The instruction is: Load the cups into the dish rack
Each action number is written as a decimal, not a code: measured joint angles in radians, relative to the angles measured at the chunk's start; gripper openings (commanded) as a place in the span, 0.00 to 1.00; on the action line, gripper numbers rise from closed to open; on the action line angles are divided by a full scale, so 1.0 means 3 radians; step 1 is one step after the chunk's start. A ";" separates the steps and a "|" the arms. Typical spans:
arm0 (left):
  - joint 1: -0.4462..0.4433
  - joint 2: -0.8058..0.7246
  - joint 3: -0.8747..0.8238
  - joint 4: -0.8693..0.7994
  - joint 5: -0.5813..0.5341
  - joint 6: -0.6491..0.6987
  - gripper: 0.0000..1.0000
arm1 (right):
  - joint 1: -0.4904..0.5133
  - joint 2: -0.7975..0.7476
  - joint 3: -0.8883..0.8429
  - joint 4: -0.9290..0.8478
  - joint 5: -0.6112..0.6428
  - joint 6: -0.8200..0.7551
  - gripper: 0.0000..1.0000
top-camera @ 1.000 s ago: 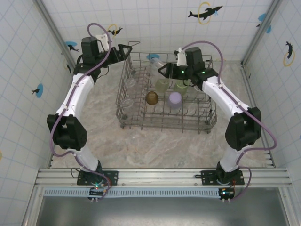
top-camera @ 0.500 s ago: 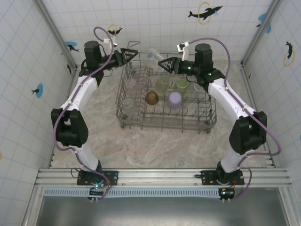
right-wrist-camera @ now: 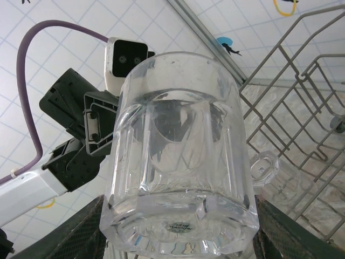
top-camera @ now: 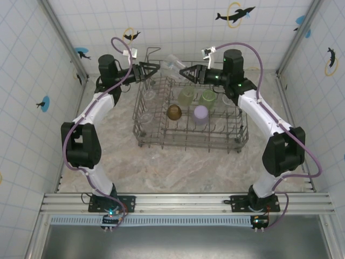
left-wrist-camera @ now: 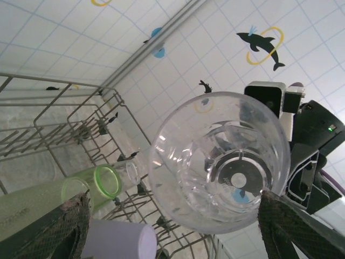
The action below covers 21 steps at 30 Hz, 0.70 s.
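Note:
A clear cup hangs in the air over the far edge of the dish rack, lying on its side. My right gripper is shut on its thick base, one finger on each side. My left gripper is open and faces the cup's mouth; its right finger is at the rim and its left finger stands well clear. In the rack stand two pale green cups, an amber cup, a lilac cup and clear ones.
The rack's tall wire sides rise just below both grippers. Tiled walls close in behind and at the sides. Bare marble tabletop lies between the rack and the arm bases.
My right gripper lifted the clear cup up and toward the back, above the rack's far edge. My left gripper swung right and came up to the cup's mouth.

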 measured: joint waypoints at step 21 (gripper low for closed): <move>-0.0128 -0.0008 -0.0112 0.0622 0.0284 -0.0310 0.49 | 0.0071 0.0370 -0.0037 0.0106 -0.0266 0.0135 0.34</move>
